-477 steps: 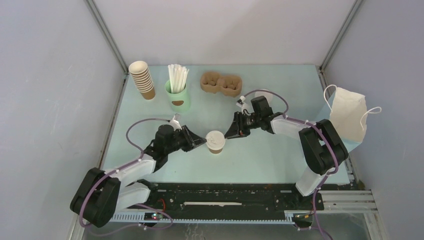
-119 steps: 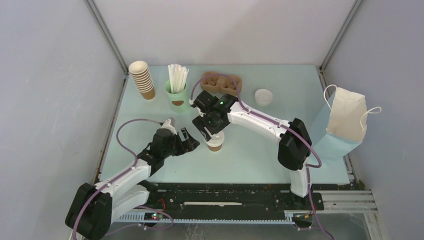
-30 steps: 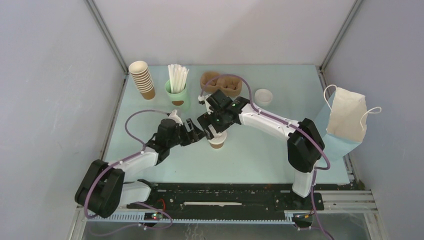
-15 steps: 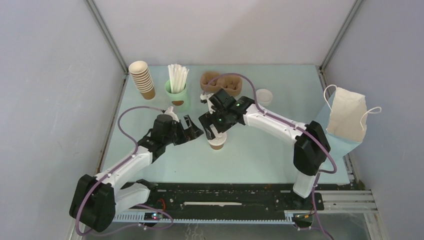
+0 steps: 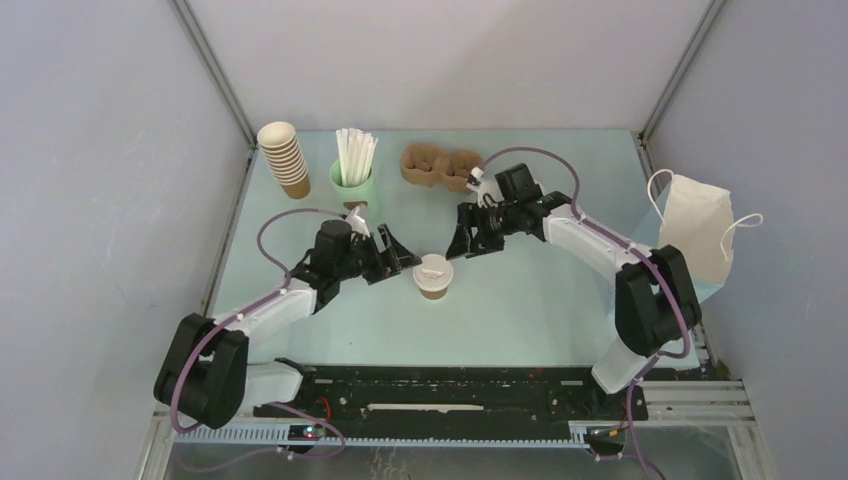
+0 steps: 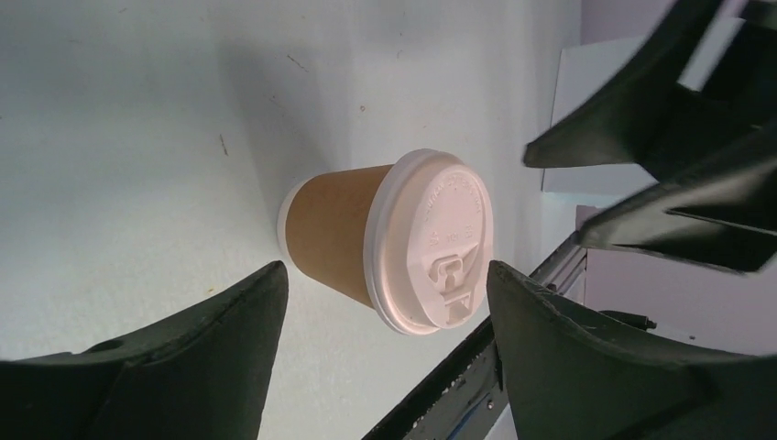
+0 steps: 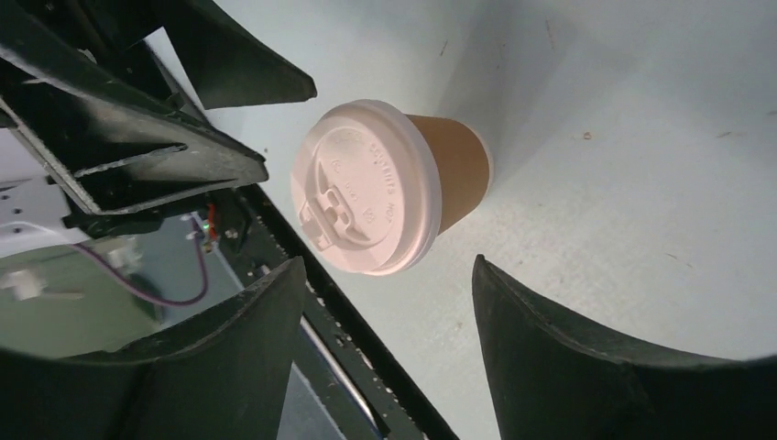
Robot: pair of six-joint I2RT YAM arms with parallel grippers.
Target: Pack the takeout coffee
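The takeout coffee, a small brown paper cup with a white lid, stands upright on the pale green table. My left gripper is just left of it, open and empty. My right gripper is just behind and to the right of it, open and empty. Neither touches the cup. In the left wrist view the cup lies ahead of my open left gripper, beyond the fingertips. In the right wrist view the cup's lid lies ahead of my open right gripper. The brown pulp carrier sits at the back.
A tall stack of lidless brown cups stands at the back left. Beside it is a mint-green cup of white straws. A white paper bag with handles stands at the right edge. Grey walls close in both sides.
My right gripper has drawn back from over the cup to its right rear, uncovering the lid. My left gripper has stayed just left of the cup, shifting only a little.
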